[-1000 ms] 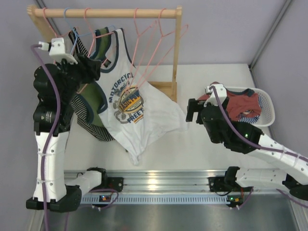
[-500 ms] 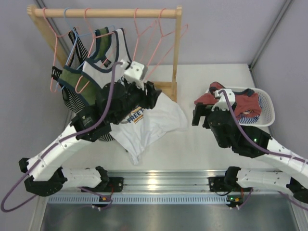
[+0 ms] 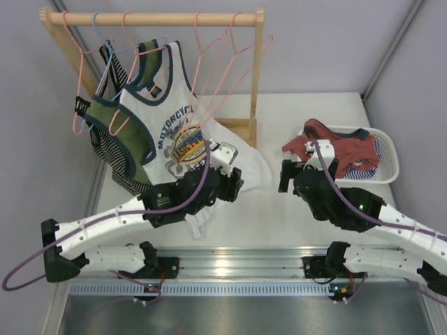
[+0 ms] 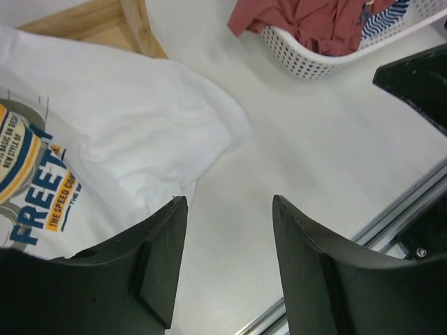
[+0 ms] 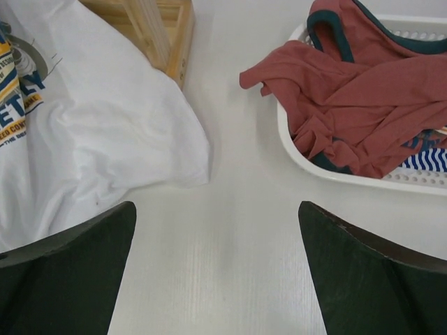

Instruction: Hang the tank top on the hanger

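Note:
The white tank top (image 3: 167, 115) with navy trim hangs up at the rack's rail, and its printed front and hem spill onto the table (image 4: 126, 132) (image 5: 105, 132). Pink wire hangers (image 3: 213, 73) hang on the rail beside and across it. I cannot tell which wire carries it. My left gripper (image 3: 236, 185) (image 4: 227, 202) is well above the table by the hem's right edge, open, with only bare table between its fingers. My right gripper (image 3: 285, 174) (image 5: 216, 209) stands wide open and empty over the table between the hem and the basket.
A white basket (image 3: 386, 150) (image 5: 293, 146) at the right holds a red garment (image 3: 335, 143) (image 5: 349, 91) and a striped piece. An olive green tank top (image 3: 129, 136) and a striped garment (image 3: 122, 178) hang at the rack's left. The wooden rack's post (image 3: 258, 70) and base (image 5: 167, 28) stand behind the hem.
My left arm has swung from the rack's upper left down across the tank top to well above the table beside its hem. The right gripper dropped back slightly. The tank top stays hanging.

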`<action>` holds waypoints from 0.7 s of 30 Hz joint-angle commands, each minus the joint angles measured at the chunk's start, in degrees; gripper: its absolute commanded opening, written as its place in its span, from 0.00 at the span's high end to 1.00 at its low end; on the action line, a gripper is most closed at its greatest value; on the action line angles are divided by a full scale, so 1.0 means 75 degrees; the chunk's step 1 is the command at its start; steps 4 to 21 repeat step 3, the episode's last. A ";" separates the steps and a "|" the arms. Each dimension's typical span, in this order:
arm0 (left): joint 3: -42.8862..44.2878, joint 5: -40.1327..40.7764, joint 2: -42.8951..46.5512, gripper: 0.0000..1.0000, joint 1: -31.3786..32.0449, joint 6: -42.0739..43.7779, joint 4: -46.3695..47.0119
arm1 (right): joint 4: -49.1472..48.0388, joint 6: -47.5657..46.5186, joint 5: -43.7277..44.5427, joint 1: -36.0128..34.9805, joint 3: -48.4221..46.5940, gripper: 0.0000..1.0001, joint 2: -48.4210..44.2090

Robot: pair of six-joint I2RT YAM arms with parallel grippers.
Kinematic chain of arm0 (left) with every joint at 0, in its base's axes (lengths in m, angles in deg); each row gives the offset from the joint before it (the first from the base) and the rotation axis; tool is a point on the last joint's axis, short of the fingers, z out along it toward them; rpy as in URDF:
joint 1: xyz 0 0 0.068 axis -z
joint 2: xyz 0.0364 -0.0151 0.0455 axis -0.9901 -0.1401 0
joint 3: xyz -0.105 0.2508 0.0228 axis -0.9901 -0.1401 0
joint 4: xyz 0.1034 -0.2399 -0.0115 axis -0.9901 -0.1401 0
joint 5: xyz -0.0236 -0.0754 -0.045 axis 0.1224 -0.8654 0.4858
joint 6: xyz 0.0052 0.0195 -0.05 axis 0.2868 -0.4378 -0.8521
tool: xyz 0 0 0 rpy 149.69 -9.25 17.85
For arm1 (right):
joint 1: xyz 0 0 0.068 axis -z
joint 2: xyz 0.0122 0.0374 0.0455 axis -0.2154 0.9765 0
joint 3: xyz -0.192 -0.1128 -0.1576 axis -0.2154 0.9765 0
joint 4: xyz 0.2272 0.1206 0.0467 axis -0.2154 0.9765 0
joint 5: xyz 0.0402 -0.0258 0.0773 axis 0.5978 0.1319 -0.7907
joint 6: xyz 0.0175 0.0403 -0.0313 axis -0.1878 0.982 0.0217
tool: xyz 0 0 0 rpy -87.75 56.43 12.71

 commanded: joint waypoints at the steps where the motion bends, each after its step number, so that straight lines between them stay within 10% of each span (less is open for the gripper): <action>1: -0.0340 0.0029 0.0455 0.43 0.0075 -0.0618 0.0809 | -0.0300 0.0122 -0.0073 -0.0102 0.0057 0.01 -0.0038; 21: -0.0364 0.0052 0.0455 0.43 0.0075 -0.0630 0.0751 | -0.0428 0.0088 -0.0062 -0.0101 0.0103 0.00 -0.0072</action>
